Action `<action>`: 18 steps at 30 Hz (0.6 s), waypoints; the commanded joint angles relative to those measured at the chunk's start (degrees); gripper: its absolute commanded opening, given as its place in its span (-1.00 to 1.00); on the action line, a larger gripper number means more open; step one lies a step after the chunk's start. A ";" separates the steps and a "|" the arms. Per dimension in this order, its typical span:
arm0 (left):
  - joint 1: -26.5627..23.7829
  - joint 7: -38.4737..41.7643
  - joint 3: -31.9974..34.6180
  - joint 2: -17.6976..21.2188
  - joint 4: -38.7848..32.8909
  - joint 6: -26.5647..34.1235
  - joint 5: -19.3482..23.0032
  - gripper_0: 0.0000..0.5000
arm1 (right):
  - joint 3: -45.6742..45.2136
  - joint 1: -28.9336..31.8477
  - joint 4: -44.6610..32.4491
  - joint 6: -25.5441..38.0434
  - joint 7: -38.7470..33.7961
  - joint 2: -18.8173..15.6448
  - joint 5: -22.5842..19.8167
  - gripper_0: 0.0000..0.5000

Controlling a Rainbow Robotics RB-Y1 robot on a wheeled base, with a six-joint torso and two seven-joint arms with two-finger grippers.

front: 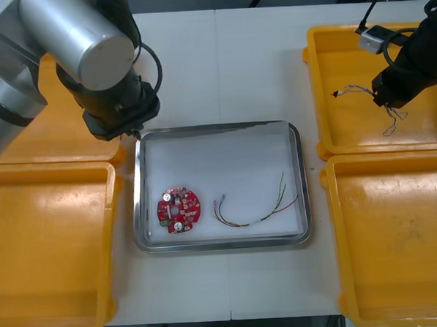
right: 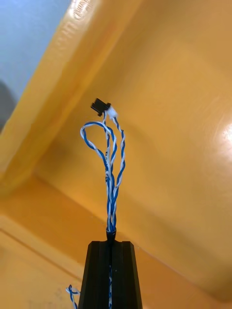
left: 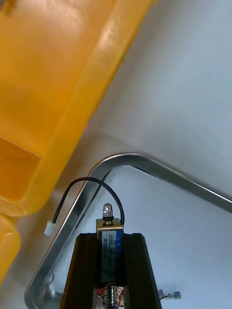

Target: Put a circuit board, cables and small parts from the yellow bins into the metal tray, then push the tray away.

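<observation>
Left gripper (left: 110,237) is pinching a small metal part (left: 110,226) right over the tray's (left: 159,166) corner, I'd guess so it drops in near the board (front: 178,208) and red-yellow cable (front: 259,211). Right gripper (right: 110,244) is clamped on the blue-white cable (right: 112,164), which dangles over its bin (right: 183,120), probably next to go in.

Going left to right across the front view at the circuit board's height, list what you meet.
In order: left near yellow bin → metal tray, left rim → circuit board → cable → tray's right rim → right near yellow bin.
</observation>
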 commanded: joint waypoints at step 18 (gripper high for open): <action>3.58 14.01 -8.16 -6.25 -1.37 -7.18 -9.41 -1.00 | -5.25 -1.09 -12.25 9.57 -2.47 -2.25 -0.50 -1.00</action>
